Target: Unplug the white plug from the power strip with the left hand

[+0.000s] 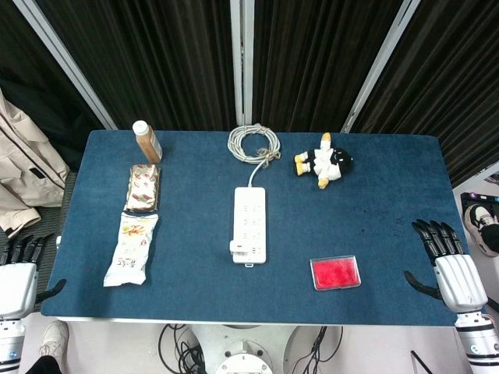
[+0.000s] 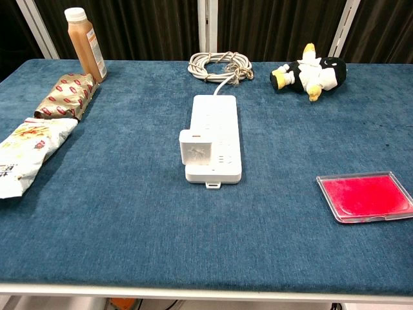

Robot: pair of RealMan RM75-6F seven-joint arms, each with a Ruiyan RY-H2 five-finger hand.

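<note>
A white power strip (image 1: 250, 220) (image 2: 215, 134) lies lengthwise in the middle of the blue table (image 1: 351, 218) (image 2: 129, 213). A white block-shaped plug (image 1: 240, 248) (image 2: 197, 148) sits in its near left corner. The strip's cord runs back to a coiled bundle (image 1: 254, 143) (image 2: 220, 64). My left hand (image 1: 19, 274) hangs beside the table's left edge, fingers apart, holding nothing. My right hand (image 1: 451, 263) hovers at the table's right edge, fingers spread and empty. Neither hand shows in the chest view.
Along the left side lie a snack bag (image 1: 131, 249) (image 2: 26, 152), a wrapped packet (image 1: 143, 187) (image 2: 66, 95) and a brown bottle (image 1: 146, 142) (image 2: 85, 42). A plush penguin (image 1: 324, 162) (image 2: 310, 73) lies at the back right. A red clear case (image 1: 335, 273) (image 2: 365, 196) sits front right.
</note>
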